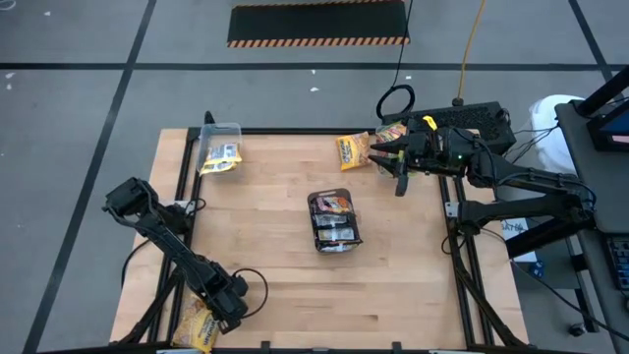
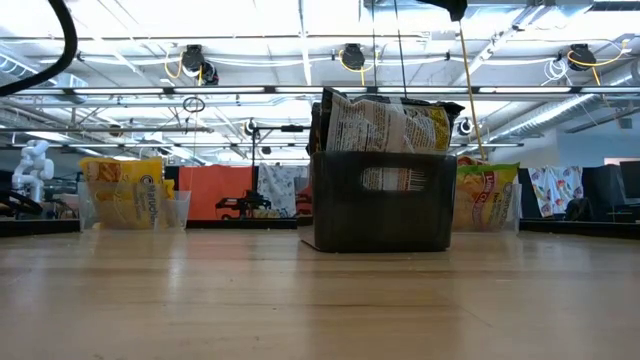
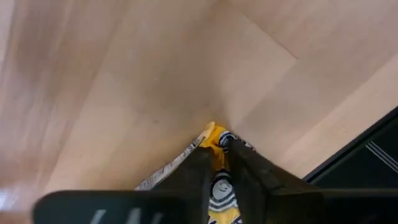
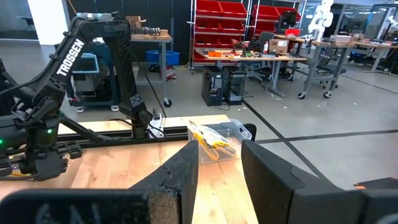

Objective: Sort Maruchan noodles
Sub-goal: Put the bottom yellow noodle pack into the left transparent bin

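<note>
Maruchan noodles: packets sit at four spots in the high view. Dark packets (image 1: 334, 218) stand packed in the dark grey tray (image 1: 335, 244) at the centre of the frame; yellow packets (image 1: 220, 157) fill a clear tub (image 1: 222, 131) at upper left; a yellow packet lies on the wood at upper centre-right, just beside a second clear tub (image 1: 391, 131) holding a green-edged orange packet; one yellow packet (image 1: 197, 326) sits at the lower left edge of the table.
Left gripper: the left gripper (image 1: 228, 307) is low in the frame's lower left, at the yellow packet. In the left wrist view its dark fingers (image 3: 249, 168) are pinched on that packet's (image 3: 216, 186) crimped yellow end.
Right gripper: the right gripper (image 1: 385, 155) is at the upper right of the high view, beside the green-edged packet; jaws spread apart and empty, with a clear gap between the fingers (image 4: 180, 171) in the right wrist view.
Surface: a pale wooden table top (image 1: 285, 265) of jointed planks, framed by black rails; bare wood fills the lower half of the low view.
Floor: grey with dark lines; a black and orange striped mat (image 1: 317, 24) lies at top centre of the high view.
Room: the low view shows ceiling lights and beams across the top. The right wrist view shows red bin shelves (image 4: 243, 25) at upper centre and cluttered workbenches (image 4: 261, 59) to the right.
</note>
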Available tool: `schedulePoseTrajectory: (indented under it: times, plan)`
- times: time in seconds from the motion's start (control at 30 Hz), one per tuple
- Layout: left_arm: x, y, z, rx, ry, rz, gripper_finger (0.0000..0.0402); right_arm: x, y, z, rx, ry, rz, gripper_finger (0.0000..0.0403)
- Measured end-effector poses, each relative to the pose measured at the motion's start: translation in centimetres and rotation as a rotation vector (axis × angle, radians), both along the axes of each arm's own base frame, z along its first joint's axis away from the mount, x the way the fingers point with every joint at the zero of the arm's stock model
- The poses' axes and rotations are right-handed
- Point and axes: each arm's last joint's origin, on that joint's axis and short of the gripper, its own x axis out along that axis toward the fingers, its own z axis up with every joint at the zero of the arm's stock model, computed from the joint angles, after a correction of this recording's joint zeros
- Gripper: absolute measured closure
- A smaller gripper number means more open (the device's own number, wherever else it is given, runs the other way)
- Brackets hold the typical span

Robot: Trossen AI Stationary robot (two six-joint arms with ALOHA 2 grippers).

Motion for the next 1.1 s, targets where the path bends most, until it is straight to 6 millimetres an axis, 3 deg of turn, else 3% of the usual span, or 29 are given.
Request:
schedulePoseTrajectory:
  times: [0.13, 0.4, 0.6, 0.87, 1.1]
  plan:
    - [0.2, 0.3, -0.1, -0.001, 0.009, 0.009, 0.0391, 0.0, 0.0, 0.0, 0.0, 0.0, 0.0, 0.0287]
    - [1.0, 1.3, 0.6, -0.012, -0.017, 0.044, 0.0398, 0.0, 0.0, 0.0, 0.0, 0.0, 0.0, 0.0287]
    - [1.4, 3.3, 3.4, -0.007, -0.097, 0.124, 0.04, 0.0, 0.0, 0.0, 0.002, -0.001, 0.001, 0.0287]
    - [1.2, 7.7, 8.0, 0.089, -0.303, 0.306, 0.0401, 0.0, 0.0, 0.0, 0.003, -0.001, 0.003, 0.0287]
    - [0.9, 11.3, 10.8, 0.159, -0.478, 0.424, 0.0401, 0.5, -0.1, -0.3, 0.007, 0.016, 0.004, 0.0287]
